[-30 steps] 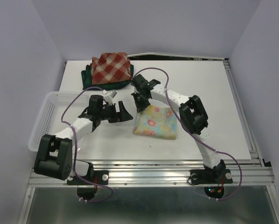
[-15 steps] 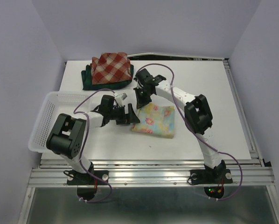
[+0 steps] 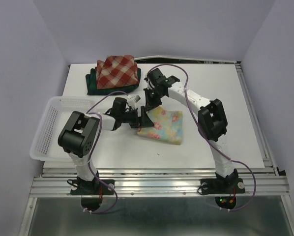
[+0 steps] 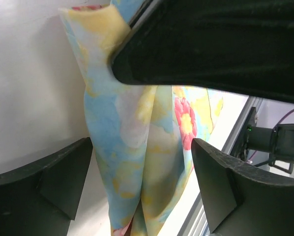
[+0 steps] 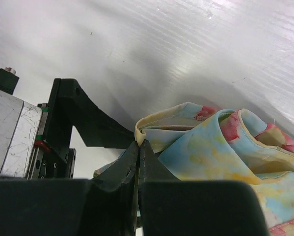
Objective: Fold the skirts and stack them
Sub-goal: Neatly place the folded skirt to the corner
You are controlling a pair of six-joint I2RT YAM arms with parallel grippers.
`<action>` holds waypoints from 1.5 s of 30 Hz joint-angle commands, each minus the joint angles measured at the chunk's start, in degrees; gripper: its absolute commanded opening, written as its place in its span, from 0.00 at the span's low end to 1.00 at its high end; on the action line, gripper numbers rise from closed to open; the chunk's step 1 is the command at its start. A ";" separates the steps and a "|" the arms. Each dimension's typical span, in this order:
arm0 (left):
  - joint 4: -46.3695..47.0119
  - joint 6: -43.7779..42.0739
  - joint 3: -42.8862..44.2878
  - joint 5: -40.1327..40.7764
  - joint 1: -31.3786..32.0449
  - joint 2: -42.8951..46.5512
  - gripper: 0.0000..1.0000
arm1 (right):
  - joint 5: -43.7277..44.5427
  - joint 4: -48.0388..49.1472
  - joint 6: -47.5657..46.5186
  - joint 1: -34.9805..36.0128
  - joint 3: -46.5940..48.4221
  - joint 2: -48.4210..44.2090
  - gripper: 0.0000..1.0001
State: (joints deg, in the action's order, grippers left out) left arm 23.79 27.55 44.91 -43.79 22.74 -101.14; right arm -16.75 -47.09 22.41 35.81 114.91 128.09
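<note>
floral skirt point(image 3: 162, 128): pastel yellow-blue cloth with pink flowers, folded into a rough square; it lies on the white table point(image 3: 225, 108) just right of centre; its far left corner is held up off the surface while the rest lies flat
right gripper point(image 5: 139, 147): fingers pressed together, pinching a folded yellow edge of the floral skirt at the raised corner; in the wrist view the cloth drapes away to the right of the tips, with a shadow on the table under it
left gripper point(image 4: 139, 147): fingers spread wide, one on each side of the skirt's left edge; the cloth runs between them, and neither pad can be seen touching it; the tool sits low over the table and points right, toward the skirt
grippers together: both are close at the skirt's left side; the right one is the farther from the arm bases
red-and-cream plaid skirt point(image 3: 116, 70): folded; it rests on top of the green one at the far left of the table
dark green plaid skirt point(image 3: 94, 84): under the red-and-cream plaid skirt; its cloth shows along the left and near edges
stack and floral skirt: apart, with bare table between them
white mesh basket point(image 3: 46, 129): at the table's left edge, beside the left arm
</note>
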 commanded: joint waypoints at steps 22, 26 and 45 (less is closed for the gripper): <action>15.33 11.57 2.56 -1.92 2.75 -8.55 0.59 | -6.54 3.94 3.87 -4.87 3.03 -3.11 0.01; 1.21 2.89 9.11 8.94 3.10 -6.44 0.15 | -3.65 3.85 2.90 -6.19 4.09 -4.08 0.12; -37.94 -41.17 54.11 50.99 7.50 -19.78 0.00 | 3.48 2.09 -4.22 -31.68 -10.93 -17.17 1.00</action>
State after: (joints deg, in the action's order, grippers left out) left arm -9.85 -2.98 90.67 -1.58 31.64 -119.11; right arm -11.11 -45.39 20.82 3.42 107.09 113.93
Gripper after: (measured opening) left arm 0.136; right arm 0.999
